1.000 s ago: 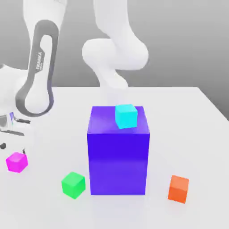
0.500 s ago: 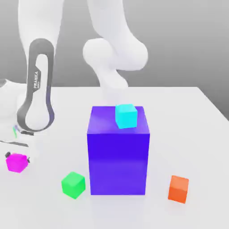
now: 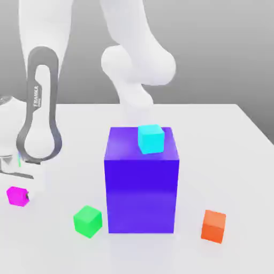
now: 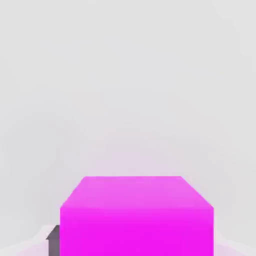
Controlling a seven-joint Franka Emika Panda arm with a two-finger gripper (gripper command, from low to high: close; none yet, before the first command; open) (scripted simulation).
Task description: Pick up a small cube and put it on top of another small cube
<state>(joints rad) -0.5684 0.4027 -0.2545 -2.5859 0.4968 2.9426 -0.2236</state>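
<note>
At the exterior view's left edge, low on the white table [image 3: 225,139], the gripper [image 3: 19,188] is sitting down over the small cube [image 3: 17,196], its jaws drawn in to the cube's width and pinching the magenta block between them; the hand view is looking straight onto the same small cube [image 4: 136,215], with a dark fingertip [image 4: 53,239] pressing against one side. The cube is resting on the table, well apart from the green cube [image 3: 88,220], the orange cube [image 3: 213,226] and the tall purple block [image 3: 142,179] that is carrying a cyan cube [image 3: 151,138] on top. The step in hand appears to be securing the grasp before lifting, and doing it well is likely a matter of keeping the grip centred on opposite faces, rising straight up so the cube is not dragging or twisting, and clearing the table fully before swinging toward a target cube. Being a cube, the block has no long axis to speak of; it is sitting flat, top face up, with that face squarely facing the hand camera, so its flat faces look well aligned for the pads.
</note>
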